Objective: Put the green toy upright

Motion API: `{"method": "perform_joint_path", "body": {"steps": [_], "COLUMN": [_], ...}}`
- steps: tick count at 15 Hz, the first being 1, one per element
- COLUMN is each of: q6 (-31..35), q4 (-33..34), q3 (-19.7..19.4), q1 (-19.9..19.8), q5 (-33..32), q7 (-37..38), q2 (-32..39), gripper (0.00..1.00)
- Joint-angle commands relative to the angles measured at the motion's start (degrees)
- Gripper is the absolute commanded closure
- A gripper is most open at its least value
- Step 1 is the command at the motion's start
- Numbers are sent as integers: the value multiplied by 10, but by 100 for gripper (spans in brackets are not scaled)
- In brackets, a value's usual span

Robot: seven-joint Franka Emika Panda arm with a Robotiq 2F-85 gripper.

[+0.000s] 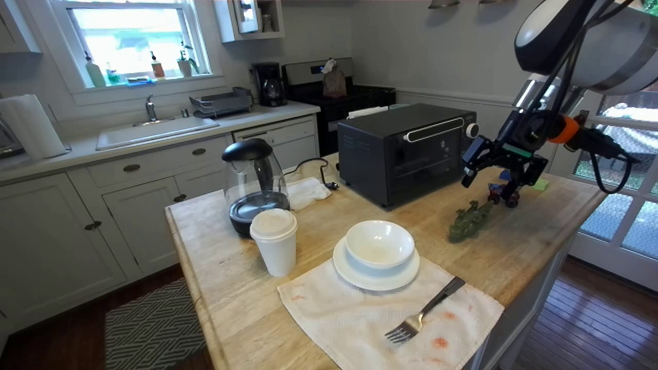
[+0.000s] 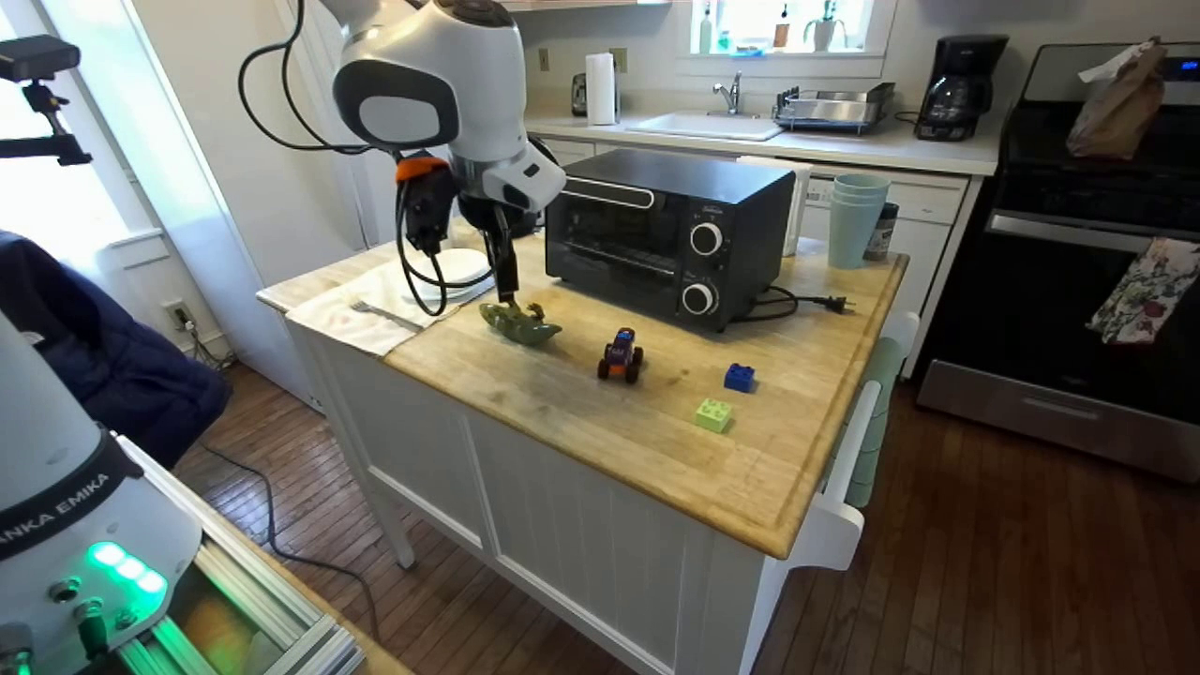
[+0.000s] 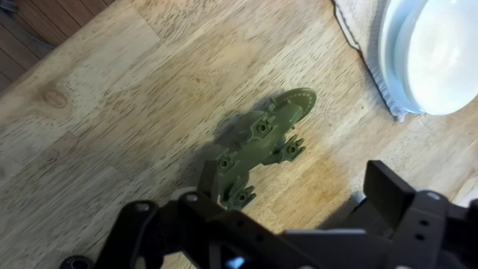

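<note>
The green toy [image 1: 469, 221] lies on the wooden table, and it also shows in an exterior view [image 2: 520, 324]. In the wrist view the toy [image 3: 257, 149] lies on its back with its several feet pointing up at the camera. My gripper [image 1: 488, 187] is open and empty, held above the table close over the toy. In the wrist view the gripper's [image 3: 293, 177] left finger overlaps the toy's lower end and hides part of it. The right finger is apart from the toy, over bare wood. I cannot tell whether any finger touches the toy.
A black toaster oven [image 2: 656, 234] stands close beside the gripper. A toy truck [image 2: 621, 356], a blue block [image 2: 739, 377] and a lime block [image 2: 713, 415] lie nearby. A white bowl [image 1: 380, 244] on a plate and a fork [image 1: 424, 313] rest on a cloth.
</note>
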Motion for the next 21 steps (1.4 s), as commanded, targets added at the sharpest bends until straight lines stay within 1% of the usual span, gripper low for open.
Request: {"method": "perform_joint_path", "body": {"steps": [1, 4, 7, 8, 12, 16, 19, 20, 21], "q6": [7, 5, 8, 8, 5, 2, -1, 0, 0], "q4": [22, 31, 38, 40, 51, 64, 71, 71, 70], "q3": [16, 22, 30, 25, 25, 25, 21, 30, 30], "q1": [-6, -9, -12, -6, -8, -10, -9, -18, -17], "q5": [51, 71, 103, 112, 146, 172, 163, 152, 145], "q7": [-59, -86, -130, -140, -185, -215, -207, -198, -191], "q2": [29, 44, 54, 59, 77, 99, 111, 112, 113], "gripper": [0, 0, 0, 0, 0, 0, 0, 0, 0]}}
